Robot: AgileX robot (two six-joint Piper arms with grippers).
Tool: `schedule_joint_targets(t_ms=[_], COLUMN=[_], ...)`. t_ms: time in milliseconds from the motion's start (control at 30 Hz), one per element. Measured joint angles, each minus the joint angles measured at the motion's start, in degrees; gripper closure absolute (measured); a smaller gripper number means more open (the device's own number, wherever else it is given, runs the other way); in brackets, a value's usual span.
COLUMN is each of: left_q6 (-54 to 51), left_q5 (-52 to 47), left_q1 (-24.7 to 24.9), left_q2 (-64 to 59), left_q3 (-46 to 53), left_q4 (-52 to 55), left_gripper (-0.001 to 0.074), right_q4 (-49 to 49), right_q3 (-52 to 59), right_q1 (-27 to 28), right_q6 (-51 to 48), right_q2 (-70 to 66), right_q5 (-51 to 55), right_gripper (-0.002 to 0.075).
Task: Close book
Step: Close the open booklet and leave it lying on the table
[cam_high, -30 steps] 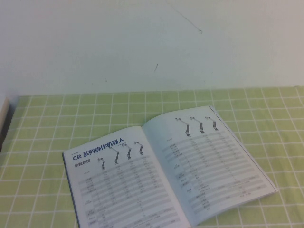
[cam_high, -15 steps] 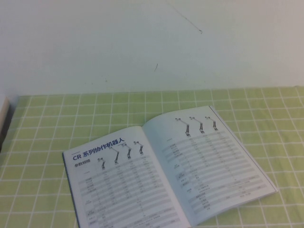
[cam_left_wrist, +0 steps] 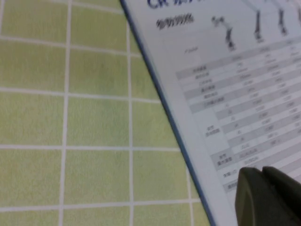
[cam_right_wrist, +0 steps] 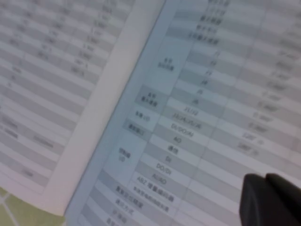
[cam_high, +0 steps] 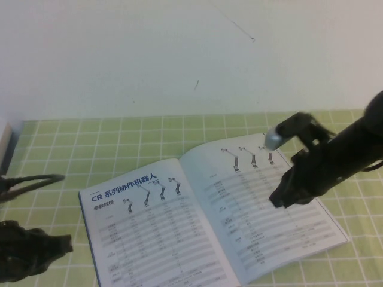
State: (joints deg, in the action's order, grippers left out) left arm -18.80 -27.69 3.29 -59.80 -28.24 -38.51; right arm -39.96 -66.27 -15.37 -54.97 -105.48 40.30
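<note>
My left hand (cam_high: 61,244) at the tabletop's (cam_high: 72,149) near-left corner, right hand (cam_high: 279,200) over the book (cam_high: 179,227), grip states unclear: I should lift the left page's outer edge.

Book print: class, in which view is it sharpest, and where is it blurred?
High view: the book heading is readable but the tables are soft; the left gripper is beside its left edge and the right gripper over the right page. Left wrist view: print soft. Right wrist view: blurriest and greyer.

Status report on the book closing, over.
Left gripper beside book's left edge, over checked cloth. Right gripper above right page. Book open, lying flat. No obstacle seen.
</note>
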Motion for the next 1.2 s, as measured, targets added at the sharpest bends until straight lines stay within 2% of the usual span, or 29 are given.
schedule_joint_targets(t_ms=[167,467,667,933,1200], left_q6=[-3.26,-4.62,-4.71,-3.96,4.54], left_q5=[2.1,7.0,8.51,8.76,9.03], left_q1=[0.0,0.0,1.59,9.93,10.32], left_q2=[-11.77,-22.01,-28.11,-30.07,-31.11], left_q3=[-1.16,-2.49,-3.93,-8.29,-8.88], left_q4=[-1.7,-2.18,-2.39,-2.17,7.68], left_gripper=[0.0739,0.0739,0.0739,0.0739,0.0739], right_q4=[10.43,17.62,18.66,18.76,18.49], right_q3=[-8.86,-12.11,-12.11,-12.11,-9.06], right_q1=[-5.56,-6.86,-6.98,-6.98,-6.98], right_q6=[7.51,12.24,13.27,15.17,18.67], right_q2=[-12.38,-14.39,-14.39,-14.39,-13.63], right_q5=[4.01,4.16,4.16,4.65,2.3], right_gripper=[0.0729,0.0729,0.0729,0.0729,0.0729])
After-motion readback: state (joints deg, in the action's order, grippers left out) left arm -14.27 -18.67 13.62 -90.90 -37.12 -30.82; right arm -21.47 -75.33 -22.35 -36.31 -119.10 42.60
